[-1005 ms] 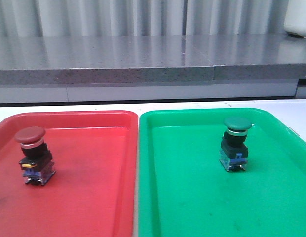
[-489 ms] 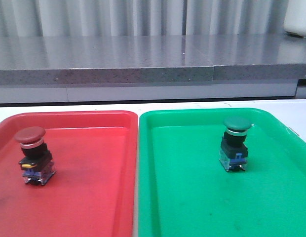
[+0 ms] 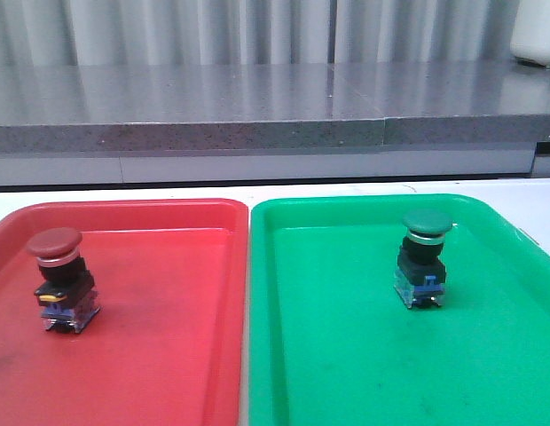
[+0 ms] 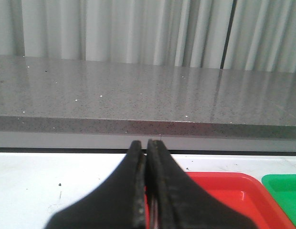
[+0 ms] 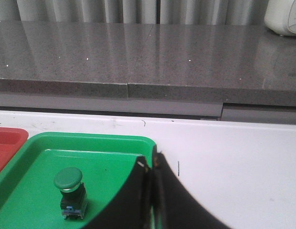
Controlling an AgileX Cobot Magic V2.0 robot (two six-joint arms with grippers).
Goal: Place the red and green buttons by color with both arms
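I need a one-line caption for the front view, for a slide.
Red button standing upright in the red tray and green button upright in the green tray, neither arm in view.

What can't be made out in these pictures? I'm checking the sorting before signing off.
- Red button: in no wrist view; the left gripper covers part of the red tray.
- Green tray: near corner behind the right gripper.
- Both trays' near edges: cut off by the front view's bottom.
- Green button: base markings too small.
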